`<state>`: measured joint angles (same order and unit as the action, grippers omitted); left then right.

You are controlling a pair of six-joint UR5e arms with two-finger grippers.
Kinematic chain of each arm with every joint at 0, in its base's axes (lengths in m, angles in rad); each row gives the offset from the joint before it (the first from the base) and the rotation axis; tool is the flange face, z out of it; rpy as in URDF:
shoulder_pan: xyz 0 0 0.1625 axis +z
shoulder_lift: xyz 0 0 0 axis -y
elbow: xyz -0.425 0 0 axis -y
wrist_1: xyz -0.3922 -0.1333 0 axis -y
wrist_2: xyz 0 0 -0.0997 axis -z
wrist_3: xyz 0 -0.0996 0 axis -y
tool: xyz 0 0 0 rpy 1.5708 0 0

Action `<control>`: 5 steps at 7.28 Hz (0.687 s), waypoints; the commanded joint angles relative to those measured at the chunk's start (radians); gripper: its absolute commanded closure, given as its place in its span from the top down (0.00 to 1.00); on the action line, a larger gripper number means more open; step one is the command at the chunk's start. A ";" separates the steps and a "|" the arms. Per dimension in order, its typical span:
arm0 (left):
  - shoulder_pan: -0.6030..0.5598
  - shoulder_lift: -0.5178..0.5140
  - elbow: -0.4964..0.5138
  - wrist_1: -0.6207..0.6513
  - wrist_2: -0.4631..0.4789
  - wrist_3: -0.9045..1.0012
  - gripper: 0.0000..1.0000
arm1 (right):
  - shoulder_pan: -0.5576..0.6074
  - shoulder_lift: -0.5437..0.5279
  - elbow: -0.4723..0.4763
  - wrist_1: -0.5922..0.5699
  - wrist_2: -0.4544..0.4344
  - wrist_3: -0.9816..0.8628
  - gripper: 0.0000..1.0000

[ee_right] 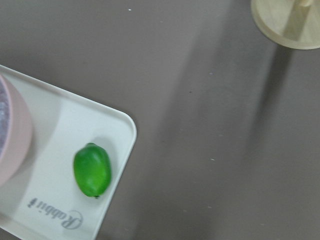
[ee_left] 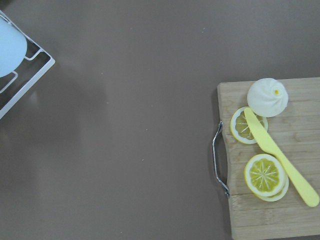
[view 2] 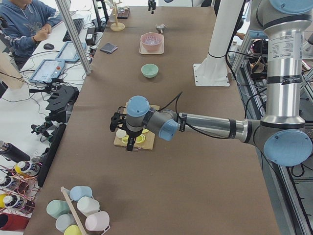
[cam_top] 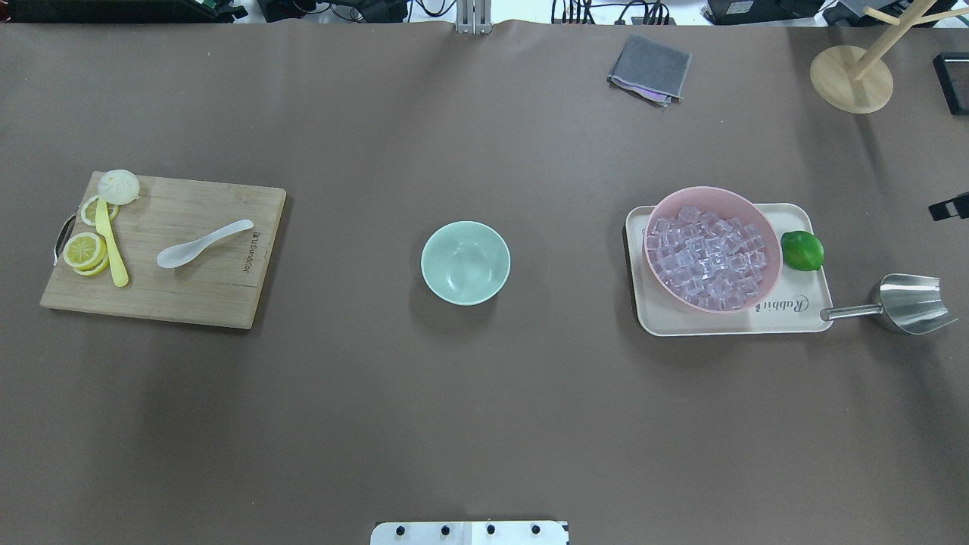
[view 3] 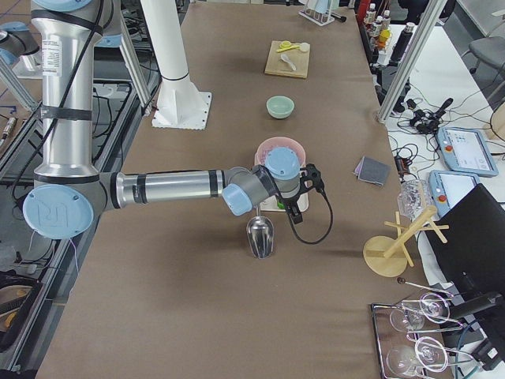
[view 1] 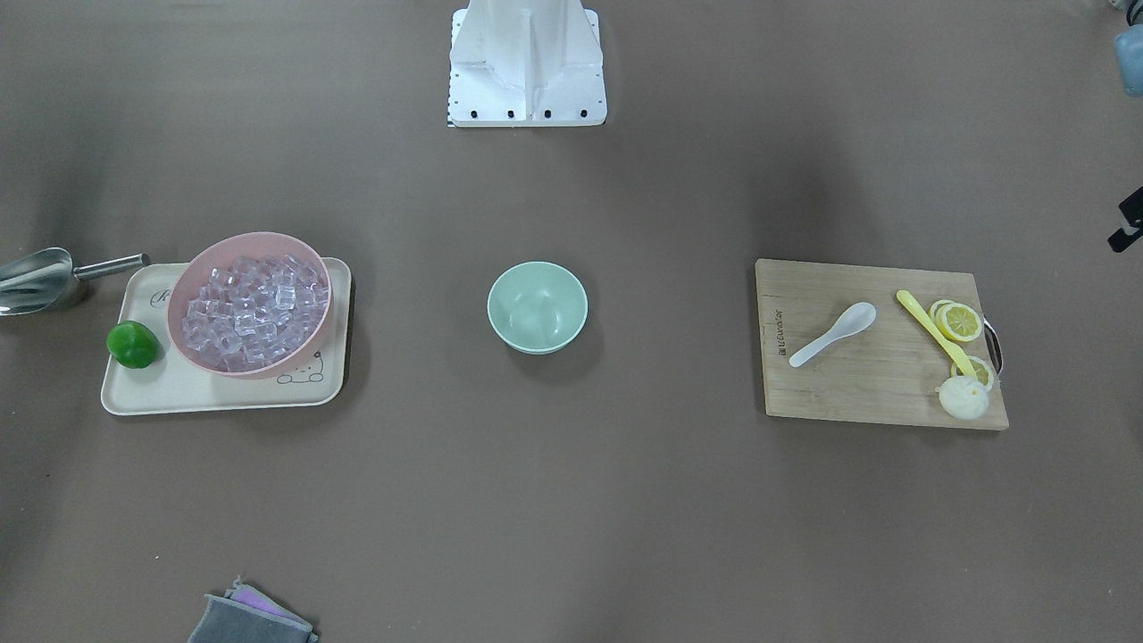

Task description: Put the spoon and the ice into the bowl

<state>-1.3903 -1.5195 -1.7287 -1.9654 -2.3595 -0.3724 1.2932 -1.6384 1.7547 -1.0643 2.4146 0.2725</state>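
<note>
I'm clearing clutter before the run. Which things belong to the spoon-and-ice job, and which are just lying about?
Job: spoon, ice in the pink bowl, green bowl.
Lying about: lemon slices, yellow knife, bun, lime, steel scoop, grey cloth.

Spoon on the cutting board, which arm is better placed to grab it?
Left. The spoon lies on the cutting board, and the left arm hangs at that board's end; the right arm is far off at the tray.

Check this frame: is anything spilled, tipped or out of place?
Nothing stands out. The ice all sits in the pink bowl, the spoon lies on the cutting board, and the mint-green bowl stands upright and empty.
</note>
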 commanded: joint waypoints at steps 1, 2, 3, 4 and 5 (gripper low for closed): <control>0.127 -0.075 0.009 -0.020 0.008 -0.123 0.97 | -0.226 0.052 0.129 0.010 -0.122 0.274 0.98; 0.155 -0.094 0.008 -0.021 0.008 -0.155 0.97 | -0.361 0.075 0.185 0.007 -0.261 0.409 0.94; 0.180 -0.111 0.009 -0.021 0.008 -0.175 0.97 | -0.477 0.104 0.209 0.000 -0.455 0.468 0.94; 0.212 -0.151 0.029 -0.021 0.043 -0.231 0.97 | -0.520 0.133 0.209 -0.049 -0.512 0.473 0.87; 0.268 -0.165 0.034 -0.023 0.116 -0.252 0.97 | -0.534 0.200 0.209 -0.141 -0.532 0.473 0.86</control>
<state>-1.1801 -1.6574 -1.7053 -1.9868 -2.3106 -0.5863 0.8045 -1.5041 1.9577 -1.1174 1.9457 0.7297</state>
